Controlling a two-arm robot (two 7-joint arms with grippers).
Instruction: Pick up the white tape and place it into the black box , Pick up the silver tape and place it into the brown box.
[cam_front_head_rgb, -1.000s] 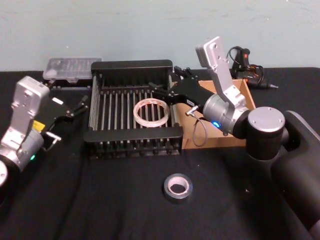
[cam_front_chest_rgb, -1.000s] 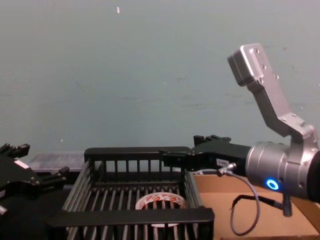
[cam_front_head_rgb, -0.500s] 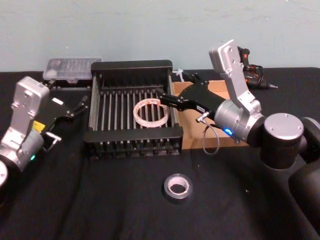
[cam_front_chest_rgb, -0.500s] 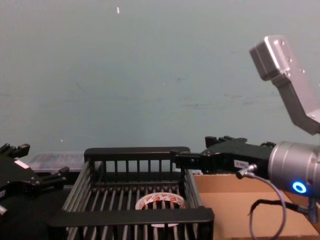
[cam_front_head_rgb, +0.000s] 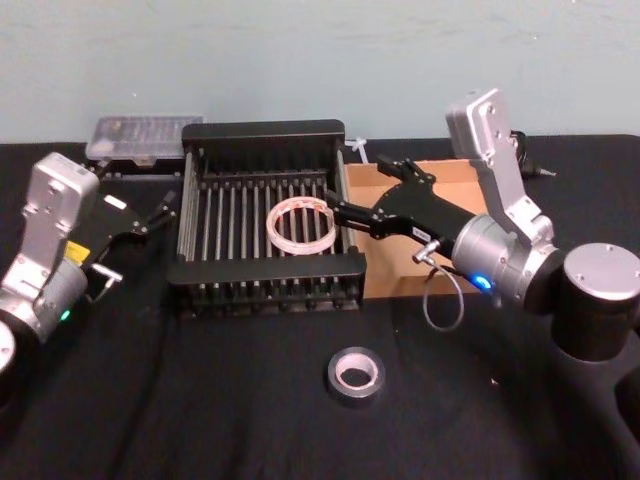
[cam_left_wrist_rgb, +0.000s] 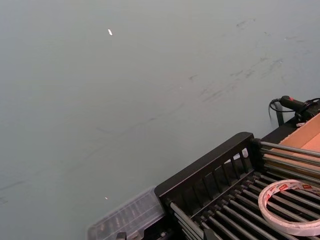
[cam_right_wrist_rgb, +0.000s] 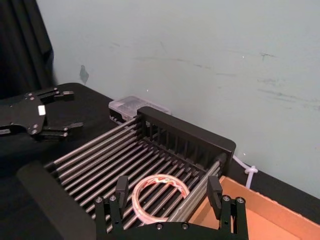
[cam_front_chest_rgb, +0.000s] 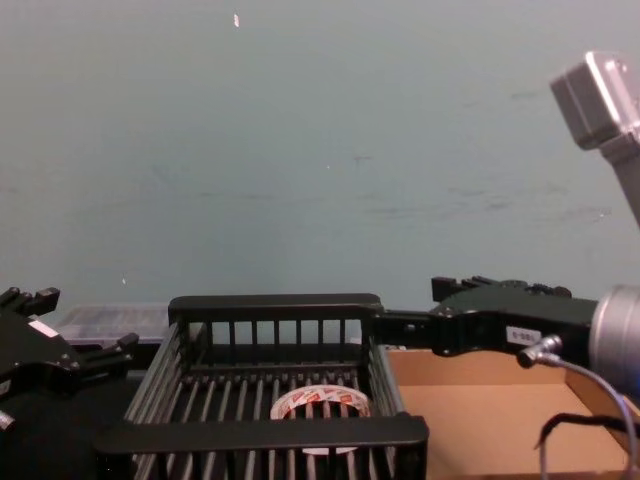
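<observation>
The white tape (cam_front_head_rgb: 300, 225) with red marks lies flat on the slats inside the black box (cam_front_head_rgb: 265, 268), also seen from the chest (cam_front_chest_rgb: 320, 405). My right gripper (cam_front_head_rgb: 357, 187) hovers open and empty over the crate's right rim, at the edge of the brown box (cam_front_head_rgb: 395, 275); its wrist view looks down on the white tape (cam_right_wrist_rgb: 160, 177) between its fingers (cam_right_wrist_rgb: 121, 189). The silver tape (cam_front_head_rgb: 355, 373) rests on the black table in front of the crate. My left gripper (cam_front_head_rgb: 143, 238) stays parked open, left of the crate.
A clear plastic case (cam_front_head_rgb: 140, 135) sits behind the crate's left corner. A black tool with cables (cam_left_wrist_rgb: 295, 105) lies behind the brown box. The blue-grey wall closes off the back. Black tabletop surrounds the silver tape.
My right arm has drawn back to the right, from over the crate's right side toward the brown box, its gripper still open. The white tape stays in the crate. The left arm has not moved.
</observation>
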